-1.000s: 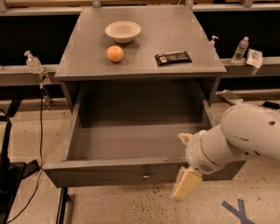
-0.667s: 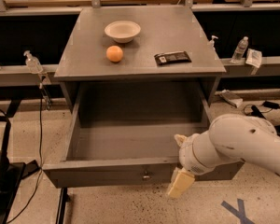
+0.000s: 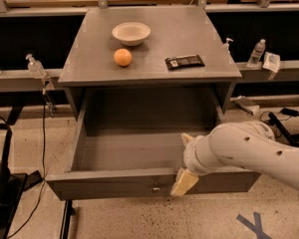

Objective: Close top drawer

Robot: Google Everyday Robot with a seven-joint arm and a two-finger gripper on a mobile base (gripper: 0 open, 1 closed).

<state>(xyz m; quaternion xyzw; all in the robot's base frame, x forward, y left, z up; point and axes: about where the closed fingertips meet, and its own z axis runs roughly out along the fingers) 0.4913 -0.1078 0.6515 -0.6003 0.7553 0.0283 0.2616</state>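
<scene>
My gripper (image 3: 185,160) sits right of centre, low in the frame, at the open top drawer (image 3: 109,182), just beside its knob (image 3: 155,187). My jaws are spread, one tan finger (image 3: 184,182) over the front panel.

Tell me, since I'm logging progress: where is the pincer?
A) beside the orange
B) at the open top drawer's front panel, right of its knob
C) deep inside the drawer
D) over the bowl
B: the pincer hangs at the front panel of the pulled-out top drawer, just right of the knob.
</scene>
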